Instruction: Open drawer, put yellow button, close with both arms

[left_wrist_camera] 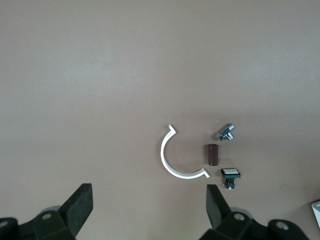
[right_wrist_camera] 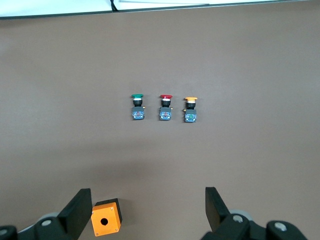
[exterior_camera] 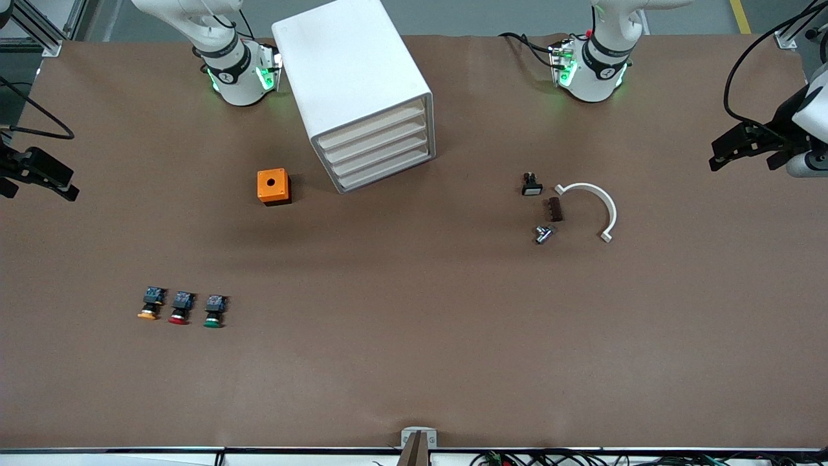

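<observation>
The right gripper (exterior_camera: 39,178) hangs with jaws apart at the right arm's end of the table, empty. The yellow button (exterior_camera: 150,305) lies nearer the front camera than the cabinet (exterior_camera: 359,90), in a row of 3 with the red button (exterior_camera: 181,308) just beside it. The drawer (exterior_camera: 372,125) is closed. The left gripper (exterior_camera: 744,149), jaws apart, waits at the left arm's end.

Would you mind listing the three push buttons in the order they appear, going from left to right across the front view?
yellow button → red button → green button
</observation>
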{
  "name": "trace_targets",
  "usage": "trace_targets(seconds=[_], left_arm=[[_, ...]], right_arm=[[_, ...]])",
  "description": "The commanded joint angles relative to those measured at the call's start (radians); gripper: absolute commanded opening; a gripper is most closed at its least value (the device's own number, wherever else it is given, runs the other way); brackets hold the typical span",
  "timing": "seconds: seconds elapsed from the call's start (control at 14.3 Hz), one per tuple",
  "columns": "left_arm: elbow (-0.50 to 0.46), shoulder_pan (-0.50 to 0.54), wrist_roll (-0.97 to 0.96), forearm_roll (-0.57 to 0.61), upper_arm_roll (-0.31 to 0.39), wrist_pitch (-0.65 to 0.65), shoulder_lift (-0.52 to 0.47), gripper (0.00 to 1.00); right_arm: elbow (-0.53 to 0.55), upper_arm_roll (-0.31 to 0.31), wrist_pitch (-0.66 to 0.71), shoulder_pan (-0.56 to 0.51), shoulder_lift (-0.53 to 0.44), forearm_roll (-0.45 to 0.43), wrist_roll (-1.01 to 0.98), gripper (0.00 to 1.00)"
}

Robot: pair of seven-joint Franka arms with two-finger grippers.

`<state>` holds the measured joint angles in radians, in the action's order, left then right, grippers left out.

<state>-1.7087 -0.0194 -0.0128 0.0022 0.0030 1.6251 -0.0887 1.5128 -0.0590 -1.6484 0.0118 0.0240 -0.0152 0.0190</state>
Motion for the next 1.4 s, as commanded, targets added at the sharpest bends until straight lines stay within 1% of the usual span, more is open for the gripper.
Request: trace_targets(seconds=[0.0,0.28,0.42,0.56,0.77,0.91,0.98,1.12,1.26,1.33], left_arm=[[0.026,-0.005,-0.007,-0.002,0.002,-0.022,0.012,1.0],[0.027,-0.004,-0.009,-0.002,0.003,-0.022,0.014,1.0],[0.027,0.001,0.003,-0.002,0.006,-0.053,0.014,1.0],[0.026,0.002,0.004,-0.002,0.008,-0.067,0.015,1.0],[0.026,0.001,-0.012,-0.002,0.008,-0.067,0.061,1.0],[0.027,-0.008,-0.013,0.001,0.005,-0.065,0.105,1.0],[0.027,-0.01,-0.015,0.004,0.003,-0.065,0.119,1.0],[0.026,-0.011,-0.015,0.004,0.0,-0.065,0.133,1.0],[0.029,-0.02,-0.018,-0.001,-0.003,-0.067,0.148,1.0],[0.03,-0.024,-0.019,-0.002,-0.005,-0.068,0.161,1.0]], right_arm=[[-0.022,0.013,0.016,-0.02,0.01,0.006,0.015,1.0],[-0.02,0.013,0.032,-0.018,0.01,0.004,0.01,1.0],[-0.022,0.013,0.042,-0.018,0.008,0.004,0.007,1.0],[-0.023,0.013,0.08,-0.018,0.007,0.004,0.001,1.0],[-0.022,0.014,0.079,-0.013,0.014,0.006,0.004,1.0],[-0.016,0.016,0.079,-0.015,0.037,0.021,-0.007,1.0],[-0.013,0.014,0.084,-0.021,0.04,0.056,-0.048,1.0],[-0.003,0.014,0.085,-0.059,0.069,0.096,-0.125,1.0],[0.009,0.013,0.082,-0.069,0.092,0.098,-0.128,1.0],[0.012,0.011,0.084,-0.075,0.121,0.09,-0.128,1.0]])
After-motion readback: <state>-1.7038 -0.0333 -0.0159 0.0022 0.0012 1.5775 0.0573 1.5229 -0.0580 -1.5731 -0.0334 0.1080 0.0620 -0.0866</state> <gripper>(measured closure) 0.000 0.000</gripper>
